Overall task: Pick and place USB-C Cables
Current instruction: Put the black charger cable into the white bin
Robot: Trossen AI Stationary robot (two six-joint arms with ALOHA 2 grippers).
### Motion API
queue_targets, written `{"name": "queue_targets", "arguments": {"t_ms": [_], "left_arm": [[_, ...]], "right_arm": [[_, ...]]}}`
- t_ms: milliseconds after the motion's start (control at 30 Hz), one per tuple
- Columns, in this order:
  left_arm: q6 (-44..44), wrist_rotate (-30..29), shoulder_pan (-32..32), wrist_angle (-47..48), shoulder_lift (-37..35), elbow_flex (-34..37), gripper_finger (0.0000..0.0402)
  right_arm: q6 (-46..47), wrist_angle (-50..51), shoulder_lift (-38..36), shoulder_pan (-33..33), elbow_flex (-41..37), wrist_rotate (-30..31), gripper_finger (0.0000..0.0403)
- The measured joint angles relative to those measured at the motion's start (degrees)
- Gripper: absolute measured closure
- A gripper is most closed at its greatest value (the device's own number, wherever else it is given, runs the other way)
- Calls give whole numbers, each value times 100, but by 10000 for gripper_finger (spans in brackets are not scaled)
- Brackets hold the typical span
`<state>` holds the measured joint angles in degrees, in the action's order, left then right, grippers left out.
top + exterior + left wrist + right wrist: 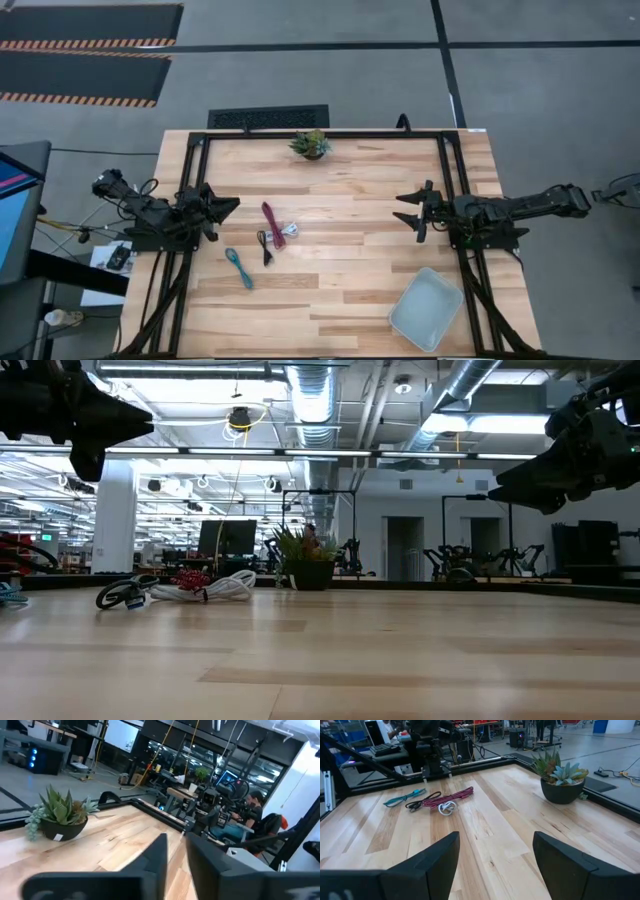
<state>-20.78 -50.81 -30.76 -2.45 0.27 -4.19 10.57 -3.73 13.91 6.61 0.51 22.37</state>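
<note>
Four small cable bundles lie on the wooden table, left of centre, in the high view: maroon (272, 224), white (289, 230), black (265, 246) and teal (238, 267). The right wrist view shows them far ahead: teal (402, 797), black (422, 801), maroon (456, 796), white (447, 808). My left gripper (232, 206) hovers just left of the maroon bundle, its fingers a narrow gap apart (176, 842). My right gripper (403, 208) hovers at the right side, wide open (495, 850), pointing at the cables. Neither touches anything.
A potted succulent (311, 144) stands at the middle of the far edge. A pale blue tray (427, 308) sits near the front right corner. A black frame (450, 180) runs along the table's left, right and far sides. Bare wood lies between the cables and the tray.
</note>
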Motion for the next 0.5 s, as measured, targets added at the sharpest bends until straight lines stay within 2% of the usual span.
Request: {"name": "queue_targets", "arguments": {"t_ms": [267, 367, 500], "left_arm": [[-418, 136, 0, 20, 9, 0, 218], [-463, 441, 0, 103, 11, 0, 196], [-757, 503, 0, 153, 11, 0, 189]], "right_arm": [[0, -2, -2, 2, -2, 2, 124], [0, -2, 0, 0, 0, 0, 124], [0, -2, -2, 0, -2, 1, 124]]}}
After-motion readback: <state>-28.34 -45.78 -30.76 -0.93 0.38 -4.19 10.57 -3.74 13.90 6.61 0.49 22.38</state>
